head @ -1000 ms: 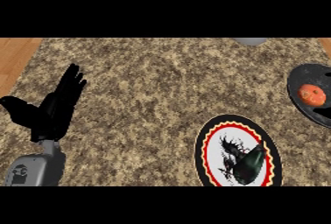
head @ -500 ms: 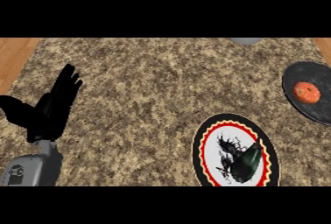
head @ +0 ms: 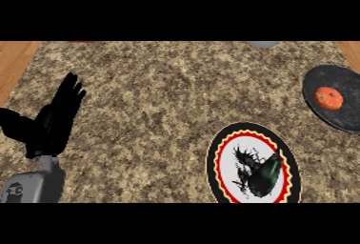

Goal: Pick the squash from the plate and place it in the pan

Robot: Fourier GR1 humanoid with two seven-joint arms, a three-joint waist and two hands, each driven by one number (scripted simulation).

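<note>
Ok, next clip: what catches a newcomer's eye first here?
The round white plate with a red, yellow and black rim at lower right, bearing the dark green squash. Next, the round orange object in the dark round pan at the right edge, and the open black left hand resting at left.

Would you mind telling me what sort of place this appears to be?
Probably a kitchen: a speckled stone counter, a dark pan at the right, and a squash on a patterned plate.

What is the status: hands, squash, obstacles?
Left hand open, at left; right hand unseen. Squash on plate. Pan holds an orange thing.
</note>
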